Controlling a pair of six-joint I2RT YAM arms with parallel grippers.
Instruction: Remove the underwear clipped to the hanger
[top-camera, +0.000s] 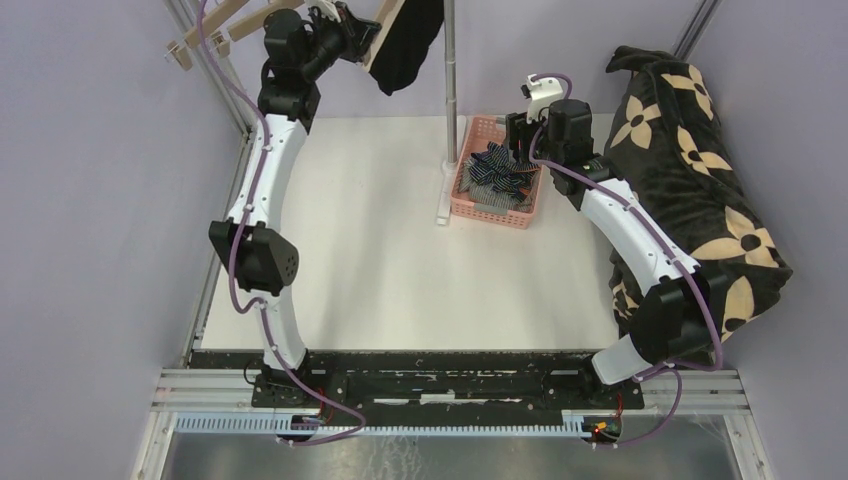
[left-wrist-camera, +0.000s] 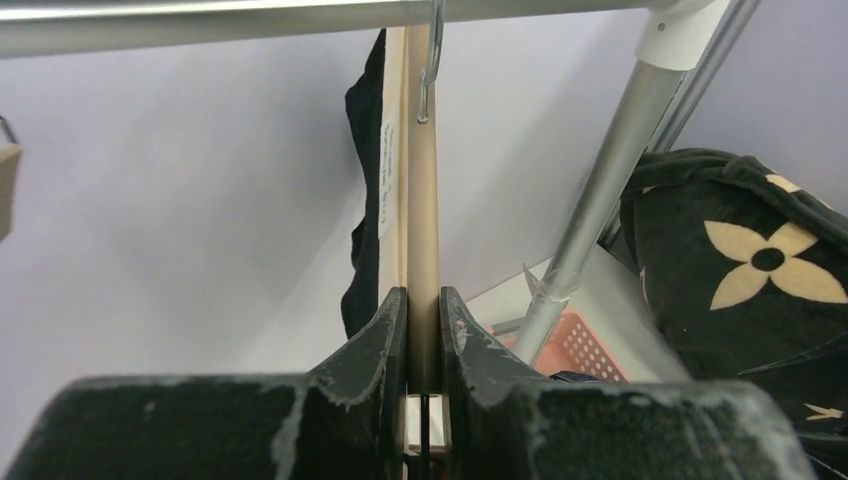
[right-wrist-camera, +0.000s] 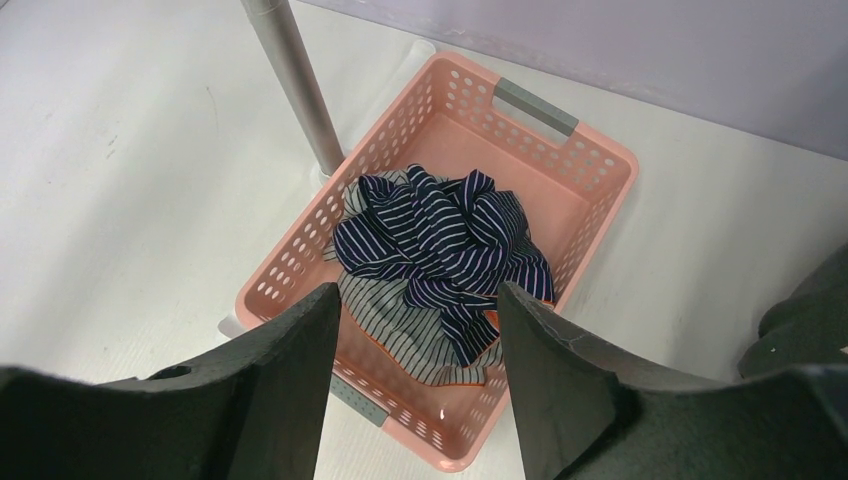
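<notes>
Left wrist view: the left claw (left-wrist-camera: 423, 300) is clamped on the wooden hanger (left-wrist-camera: 422, 200), with black underwear (left-wrist-camera: 362, 250) hanging just beyond. The right claw (right-wrist-camera: 417, 295) gapes above striped underwear (right-wrist-camera: 440, 240) in the basket (right-wrist-camera: 590, 200).

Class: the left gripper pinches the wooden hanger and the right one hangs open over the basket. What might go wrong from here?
1. The left gripper clamps the wooden hanger, which hangs from the rail by a thin hook; a tug may unhook it, black underwear and all.
2. The right gripper is open over the pink basket, away from that garment; unclipped, it may land on the table.
</notes>
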